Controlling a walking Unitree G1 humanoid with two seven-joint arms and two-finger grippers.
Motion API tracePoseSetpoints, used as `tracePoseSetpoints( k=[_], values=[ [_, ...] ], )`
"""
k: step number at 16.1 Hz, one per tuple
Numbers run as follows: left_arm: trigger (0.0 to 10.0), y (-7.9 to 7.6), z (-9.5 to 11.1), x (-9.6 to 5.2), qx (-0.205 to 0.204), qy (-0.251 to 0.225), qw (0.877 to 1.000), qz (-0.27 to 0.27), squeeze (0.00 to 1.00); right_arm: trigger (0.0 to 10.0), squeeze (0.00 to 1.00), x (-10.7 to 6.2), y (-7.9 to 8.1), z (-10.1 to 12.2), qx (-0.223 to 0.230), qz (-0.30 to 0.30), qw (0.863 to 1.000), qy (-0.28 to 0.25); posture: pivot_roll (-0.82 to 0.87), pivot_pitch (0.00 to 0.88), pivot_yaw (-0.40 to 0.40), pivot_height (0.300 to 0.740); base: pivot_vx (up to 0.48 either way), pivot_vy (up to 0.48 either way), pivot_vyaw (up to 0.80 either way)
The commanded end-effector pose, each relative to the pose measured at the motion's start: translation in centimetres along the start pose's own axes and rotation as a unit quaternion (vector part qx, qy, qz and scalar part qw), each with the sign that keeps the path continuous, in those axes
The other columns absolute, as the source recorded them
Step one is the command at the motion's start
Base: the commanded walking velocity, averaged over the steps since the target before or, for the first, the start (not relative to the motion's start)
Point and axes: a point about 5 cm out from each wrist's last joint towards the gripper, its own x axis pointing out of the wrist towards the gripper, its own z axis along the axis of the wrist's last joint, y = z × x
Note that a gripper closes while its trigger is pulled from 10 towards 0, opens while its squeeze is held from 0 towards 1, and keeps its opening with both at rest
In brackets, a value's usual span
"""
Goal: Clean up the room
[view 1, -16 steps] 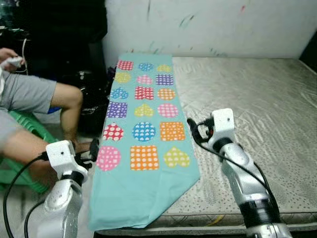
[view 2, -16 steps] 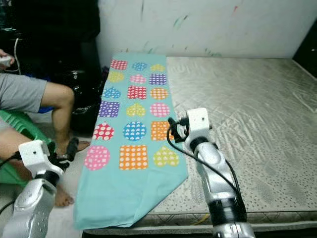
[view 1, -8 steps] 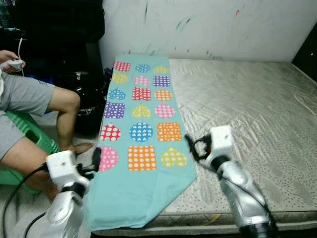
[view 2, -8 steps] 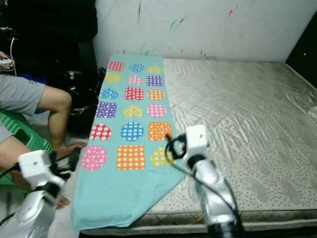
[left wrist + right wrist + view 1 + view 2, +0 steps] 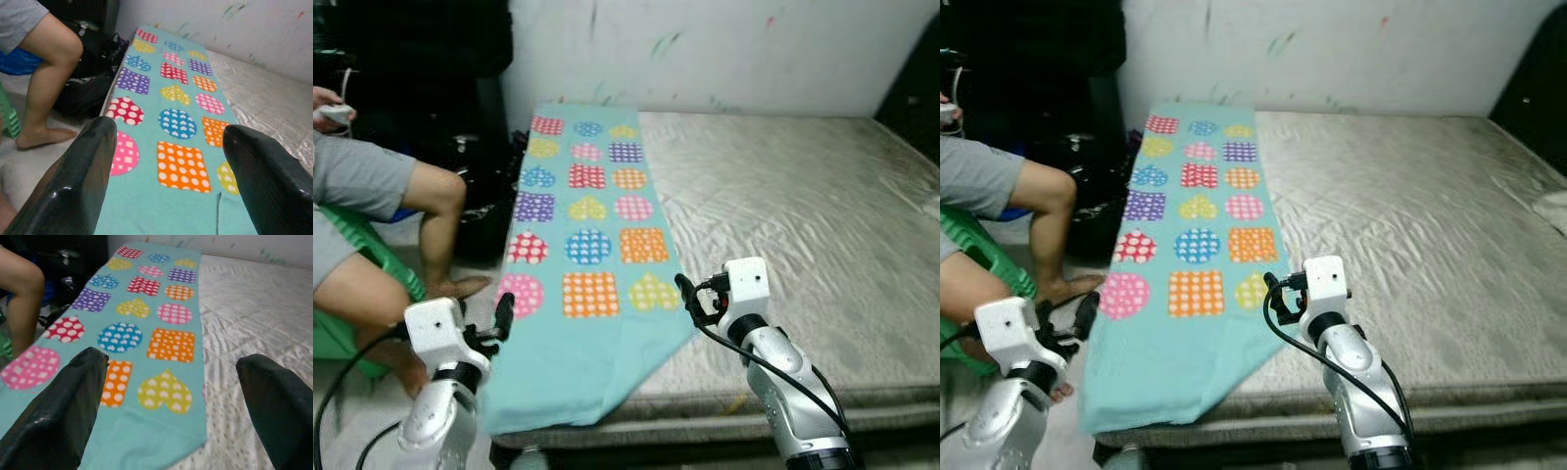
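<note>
white wall (image 5: 754,49) with faint coloured scribbles backs a bare grey quilted mattress (image 5: 803,206) that takes up most of the scene. along the mattress's left edge lies a long turquoise blanket (image 5: 582,245) printed with dotted circles, squares and hearts in pink, orange, blue, purple, red and yellow. its far end reaches nearly to the wall, and its near end hangs over the front corner of the mattress in a slanted point.

left of the mattress a person sits on a green plastic chair (image 5: 367,264), wearing grey shorts (image 5: 357,181), one bare leg (image 5: 435,235) bent with the foot on the floor close to the blanket's hanging edge. the person's hand (image 5: 328,103) holds a small white controller. behind the leg, dark bags (image 5: 489,196) are piled against black furniture.

the left gripper (image 5: 502,315) hovers just off the blanket's left edge, near a pink dotted circle; in the left wrist view its two black fingers (image 5: 83,171) stand wide apart with nothing between them, the blanket showing beyond. the right gripper (image 5: 688,299) hangs over the blanket's right edge, beside the yellow heart, where blanket meets bare mattress; in the right wrist view its fingers (image 5: 63,401) are likewise spread and empty. black cables loop from both wrists.
</note>
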Motion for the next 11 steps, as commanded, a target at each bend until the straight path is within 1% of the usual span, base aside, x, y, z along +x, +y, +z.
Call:
tracePoseSetpoints(
  k=[1,3,6,11],
  values=[
    [10.0,-0.3,-0.02,0.17,-0.002,0.003,1.0,-0.001,0.0,10.0,0.0,-0.04,-0.36,0.67,-0.006,-0.01,1.0,-0.01,0.0,0.033,-0.062,0.657,0.0,0.0,0.0],
    [10.0,-0.61,0.0,0.33,-0.004,0.003,1.0,-0.005,0.0,10.0,0.0,0.06,-0.46,0.92,-0.009,-0.012,1.0,-0.016,0.0,0.034,-0.063,0.657,0.0,0.0,0.0],
    [10.0,-0.48,0.22,0.49,-0.004,-0.001,1.0,0.0,0.0,10.0,0.0,0.16,-0.25,0.92,-0.011,-0.009,1.0,-0.016,0.0,0.043,-0.056,0.657,0.0,0.0,0.0],
    [10.0,-0.44,0.45,0.65,-0.006,-0.005,1.0,0.007,0.0,10.0,0.0,0.35,-0.21,1.11,-0.018,-0.003,1.0,-0.023,0.0,0.042,-0.052,0.596,0.0,0.0,0.0]
  ],
)
